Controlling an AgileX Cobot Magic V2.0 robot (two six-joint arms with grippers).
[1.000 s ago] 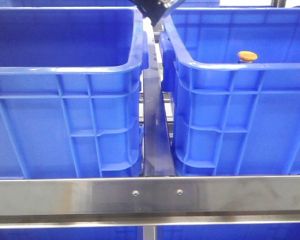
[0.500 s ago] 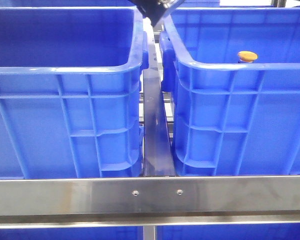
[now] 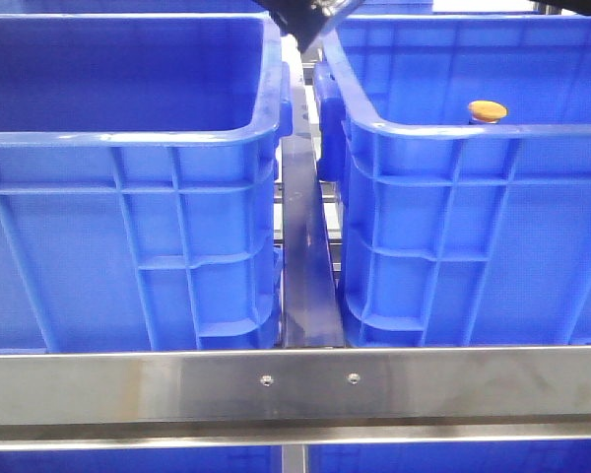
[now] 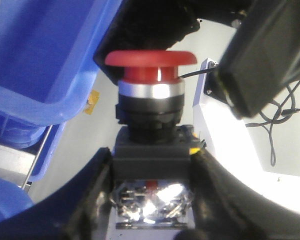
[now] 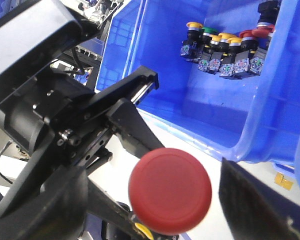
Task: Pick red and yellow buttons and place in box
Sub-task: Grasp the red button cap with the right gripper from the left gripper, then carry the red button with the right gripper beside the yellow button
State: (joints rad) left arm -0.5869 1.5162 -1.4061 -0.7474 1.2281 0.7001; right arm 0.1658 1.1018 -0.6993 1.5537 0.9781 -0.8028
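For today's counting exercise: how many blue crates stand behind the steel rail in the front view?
2: left crate, right crate, either side of the centre bar. Blue below the rail may be more.

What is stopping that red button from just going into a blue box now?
Nothing visible. The left gripper holds the red button by its black body, up in open air beside a blue crate. No lid or other object shows between them.
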